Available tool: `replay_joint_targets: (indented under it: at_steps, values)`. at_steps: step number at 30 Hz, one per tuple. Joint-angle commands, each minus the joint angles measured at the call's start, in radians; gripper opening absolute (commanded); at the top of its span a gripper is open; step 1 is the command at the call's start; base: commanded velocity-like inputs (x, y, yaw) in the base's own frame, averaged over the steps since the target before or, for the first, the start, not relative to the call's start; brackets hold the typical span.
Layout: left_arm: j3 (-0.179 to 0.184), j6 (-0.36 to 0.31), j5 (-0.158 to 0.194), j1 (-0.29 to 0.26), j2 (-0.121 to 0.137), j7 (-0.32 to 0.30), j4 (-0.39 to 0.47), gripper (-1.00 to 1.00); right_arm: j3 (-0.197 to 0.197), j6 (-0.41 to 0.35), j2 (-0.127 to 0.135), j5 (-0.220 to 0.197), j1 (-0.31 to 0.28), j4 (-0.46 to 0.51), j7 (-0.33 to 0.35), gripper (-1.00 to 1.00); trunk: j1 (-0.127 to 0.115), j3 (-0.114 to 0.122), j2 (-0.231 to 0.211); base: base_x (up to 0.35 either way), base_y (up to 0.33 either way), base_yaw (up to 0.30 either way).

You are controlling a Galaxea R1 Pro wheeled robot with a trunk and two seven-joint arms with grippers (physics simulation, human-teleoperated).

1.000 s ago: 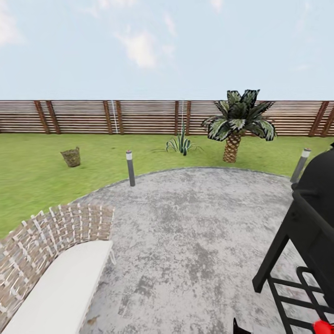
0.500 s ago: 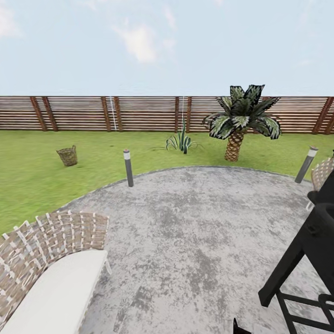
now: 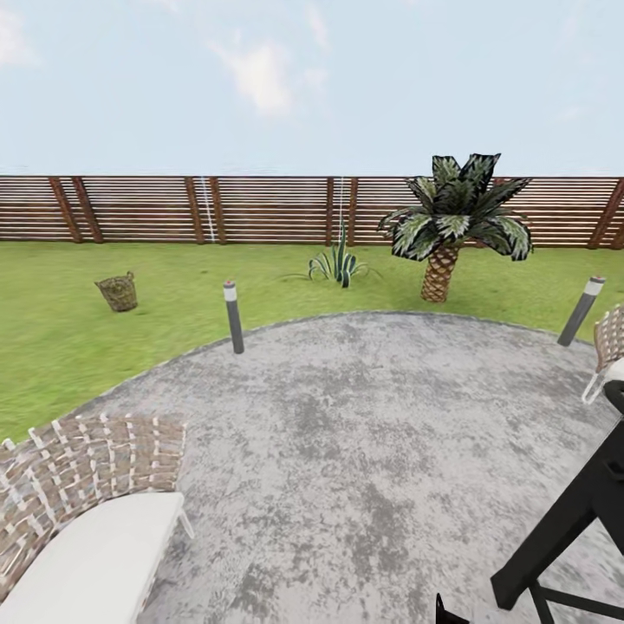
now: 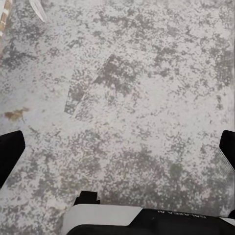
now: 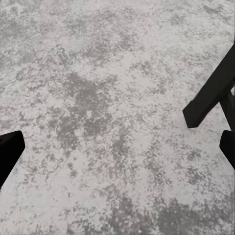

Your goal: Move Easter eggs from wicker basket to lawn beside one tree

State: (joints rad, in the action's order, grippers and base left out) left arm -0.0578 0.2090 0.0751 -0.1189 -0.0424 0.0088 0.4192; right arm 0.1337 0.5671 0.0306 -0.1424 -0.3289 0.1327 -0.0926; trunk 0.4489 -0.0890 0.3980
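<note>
The brown wicker basket stands far off on the lawn, at the left of the head view. Whatever lies inside it is hidden at this distance, so the Easter eggs are out of sight. A palm-like tree with dark, pale-speckled leaves grows on the grass before the fence, right of centre. My left gripper hangs open over grey paving with nothing between its fingers. My right gripper is open too, above the same paving.
I am on the round grey patio. A pale woven chair is at the lower left and a black grill stand at the lower right. Two bollard lights mark the patio edge. A spiky plant and slatted fence lie beyond.
The whole head view has shifted, so the camera moved: the grill stand has slid towards the right edge and the woven chair sits lower. Both grippers stay open.
</note>
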Motion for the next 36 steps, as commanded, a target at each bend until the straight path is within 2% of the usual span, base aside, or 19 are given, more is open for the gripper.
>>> replay_joint_targets:
  at_steps: [1, 13, 36]
  values:
    - [-0.002, 0.003, 0.008, -0.001, -0.001, -0.001, 0.0, 1.0, -0.003, 0.004, 0.0, -0.009, -0.001, -0.001, 0.002, 1.0, 0.001, -0.002, 0.002, 0.332, -0.086, 0.0]
    - [-0.002, 0.003, 0.008, -0.001, -0.001, -0.001, 0.0, 1.0, -0.002, 0.066, 0.005, -0.008, -0.001, -0.03, 0.002, 1.0, 0.001, 0.005, 0.002, 0.332, -0.086, 0.0]
    - [-0.002, 0.003, 0.008, -0.001, -0.001, -0.001, 0.0, 1.0, -0.003, 0.067, 0.005, -0.008, -0.001, -0.033, 0.002, 1.0, 0.001, 0.024, 0.002, 0.332, -0.086, 0.0]
